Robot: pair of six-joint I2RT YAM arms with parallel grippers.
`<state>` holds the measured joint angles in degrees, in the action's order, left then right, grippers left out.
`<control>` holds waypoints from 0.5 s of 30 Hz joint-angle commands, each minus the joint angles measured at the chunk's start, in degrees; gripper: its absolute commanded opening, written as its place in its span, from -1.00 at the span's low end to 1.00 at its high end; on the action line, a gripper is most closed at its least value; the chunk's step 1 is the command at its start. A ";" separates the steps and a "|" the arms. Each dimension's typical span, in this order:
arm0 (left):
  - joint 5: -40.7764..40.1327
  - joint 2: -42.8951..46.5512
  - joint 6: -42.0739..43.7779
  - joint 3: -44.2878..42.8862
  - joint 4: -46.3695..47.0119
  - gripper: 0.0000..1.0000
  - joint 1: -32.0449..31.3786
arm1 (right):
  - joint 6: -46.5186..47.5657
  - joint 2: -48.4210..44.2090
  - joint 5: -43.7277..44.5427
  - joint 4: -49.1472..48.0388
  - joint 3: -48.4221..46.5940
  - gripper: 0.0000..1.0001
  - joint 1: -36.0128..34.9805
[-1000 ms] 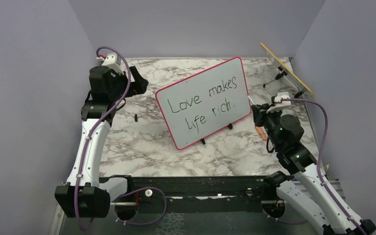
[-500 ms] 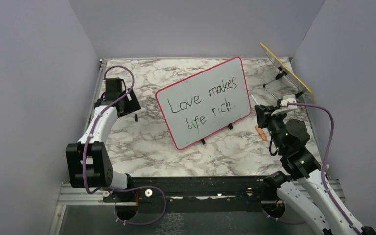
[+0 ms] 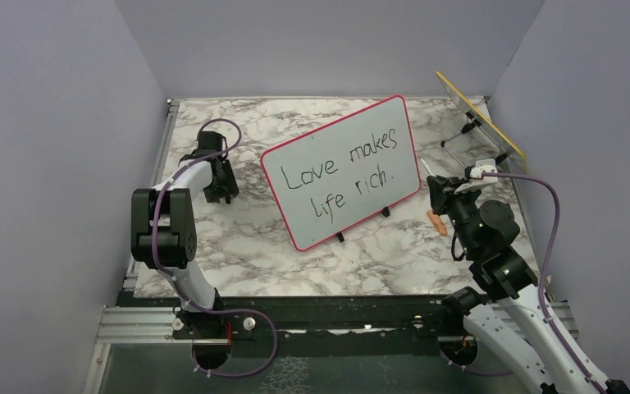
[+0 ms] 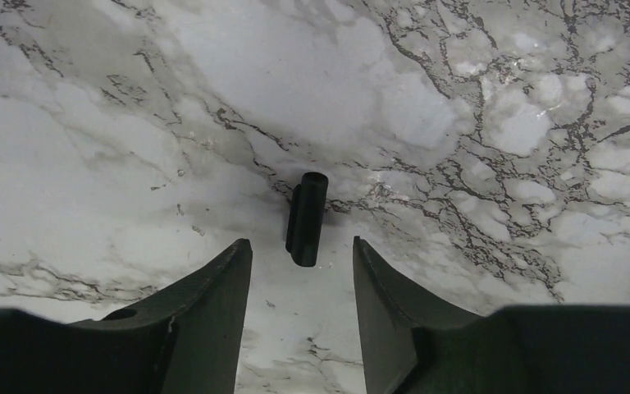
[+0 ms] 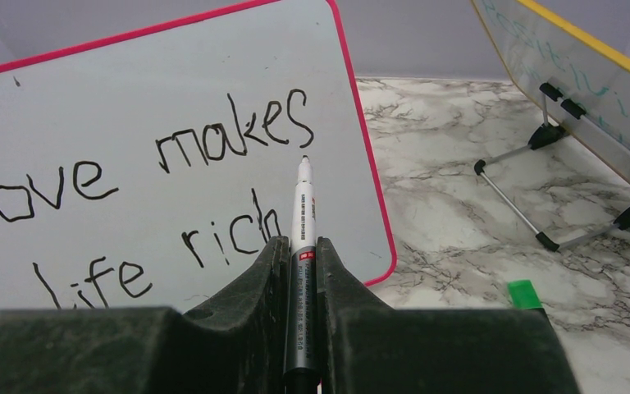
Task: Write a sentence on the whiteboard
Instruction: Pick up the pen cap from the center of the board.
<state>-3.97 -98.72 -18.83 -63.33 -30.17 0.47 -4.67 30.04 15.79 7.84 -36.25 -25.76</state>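
My right gripper, at 3 o'clock of the whiteboard, is clamping the marker, tip facing the sentence "Love makes life rich." My left gripper, at the board's 9 o'clock, is hovering, jaws apart either side of the black cap, not touching.

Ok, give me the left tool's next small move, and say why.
Probably lower the left tool and close it on the black cap lying on the table just ahead of its parted jaws. The sentence on the whiteboard looks complete, and the right tool holds the marker uncapped, so recapping seems next.
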 commanded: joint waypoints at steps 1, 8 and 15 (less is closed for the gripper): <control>-1.15 -2.71 1.44 -3.62 -1.40 -0.07 -0.38 | -0.15 -0.14 1.52 -0.39 0.28 -0.98 0.29; -0.90 -5.72 2.13 -5.24 -2.56 -0.29 -0.38 | -0.32 0.13 2.05 -0.71 0.60 -0.99 0.34; -0.14 -7.70 2.74 -5.05 -3.88 -0.43 -2.01 | -0.34 0.11 2.17 -0.89 0.66 -0.98 0.33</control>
<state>-4.32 -104.29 -16.86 -67.31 -32.08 -0.23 -4.67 30.22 16.56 7.84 -36.25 -25.76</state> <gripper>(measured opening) 0.293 0.168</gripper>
